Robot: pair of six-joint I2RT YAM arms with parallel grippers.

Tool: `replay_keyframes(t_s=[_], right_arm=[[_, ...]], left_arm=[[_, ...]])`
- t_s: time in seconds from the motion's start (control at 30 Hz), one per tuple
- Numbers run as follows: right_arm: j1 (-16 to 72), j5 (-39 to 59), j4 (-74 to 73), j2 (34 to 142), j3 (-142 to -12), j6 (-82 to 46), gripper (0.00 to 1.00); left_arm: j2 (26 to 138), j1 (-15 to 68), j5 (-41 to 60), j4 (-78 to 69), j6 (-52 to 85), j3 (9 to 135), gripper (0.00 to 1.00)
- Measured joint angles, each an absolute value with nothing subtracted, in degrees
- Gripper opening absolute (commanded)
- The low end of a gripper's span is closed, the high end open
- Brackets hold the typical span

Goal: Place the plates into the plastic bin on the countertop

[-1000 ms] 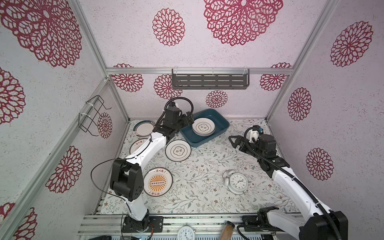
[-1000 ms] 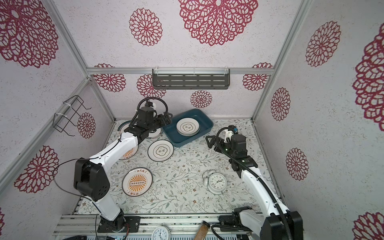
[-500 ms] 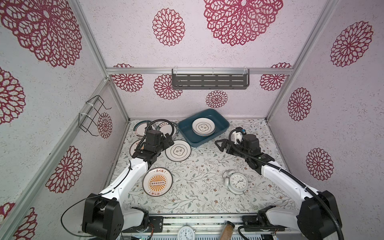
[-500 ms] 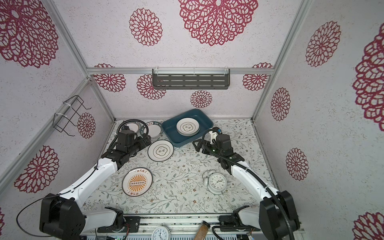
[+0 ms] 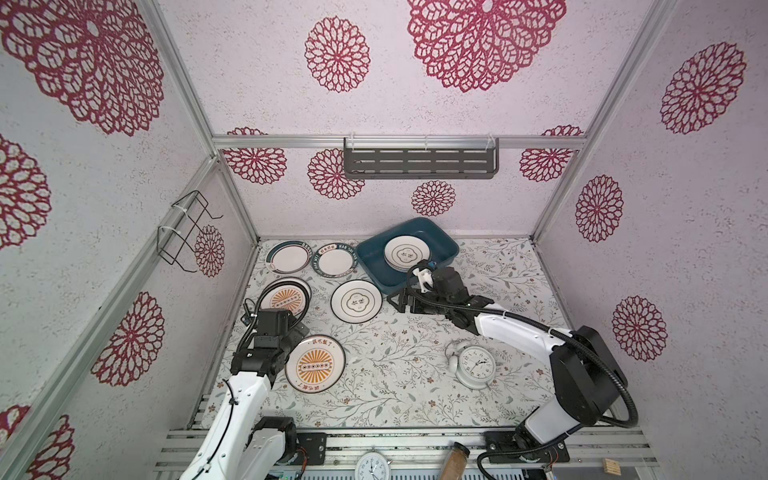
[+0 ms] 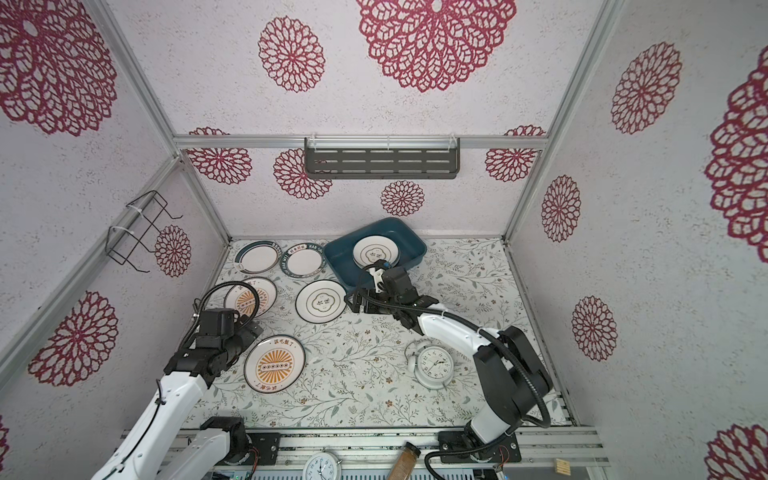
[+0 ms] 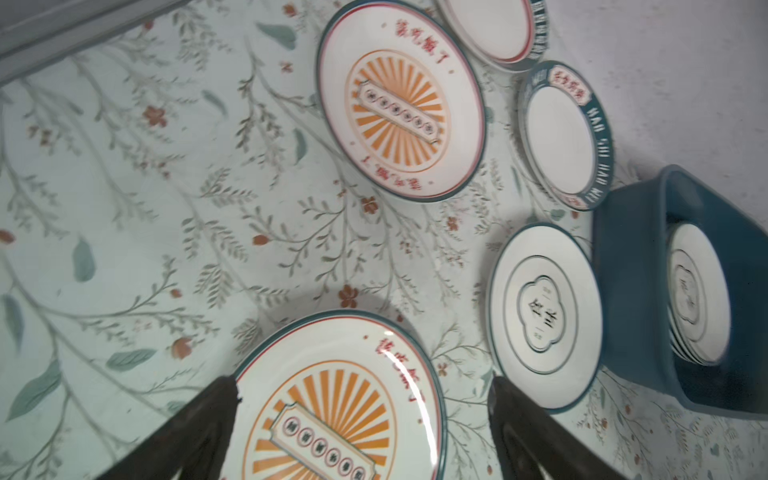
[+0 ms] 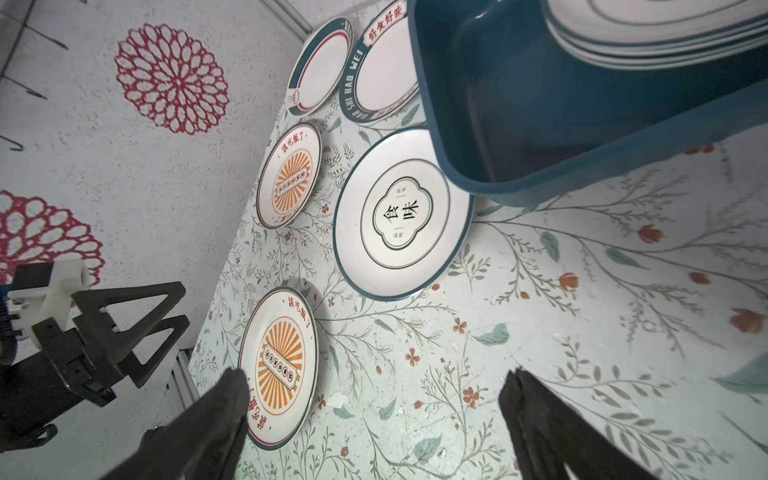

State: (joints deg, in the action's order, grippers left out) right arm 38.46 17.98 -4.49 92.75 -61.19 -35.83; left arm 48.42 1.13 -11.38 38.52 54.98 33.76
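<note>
Fingers of the left gripper stand spread wide and hold nothing. In its wrist view we see them either side of the near sunburst plate, but they are well above it and do not touch it. Fingers of the right gripper are likewise wide apart and empty. They hang over the countertop just beside the emblem plate, near a corner of the bin.

Only the top views show the alarm clock. The right wrist view shows most plainly the rims of the stack inside the bin.

We count five plates loose on the countertop: the near sunburst plate, the far sunburst plate, the emblem plate, a teal-rimmed plate and its lettered neighbour. There is one bin, at the back wall. We cannot count how many plates are in the stack.
</note>
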Motion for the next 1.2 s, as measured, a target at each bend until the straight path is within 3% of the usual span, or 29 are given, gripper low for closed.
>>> replay_keyframes(t_s=[0.37,0.9,1.2], right_arm=[[41.7,20.2,-4.5,98.6,-63.5,-35.3,0.98],[42.0,22.5,-4.1,101.8,-64.8,-34.9,0.95],[41.9,22.8,-3.6,103.7,-66.7,-34.9,0.93]], left_arm=[[46.5,-8.6,-5.6,38.4,55.5,24.1,0.97],[53.4,-9.0,9.3,24.9,51.0,20.1,0.99],[55.2,-7.9,18.8,18.0,49.4,18.3,0.93]])
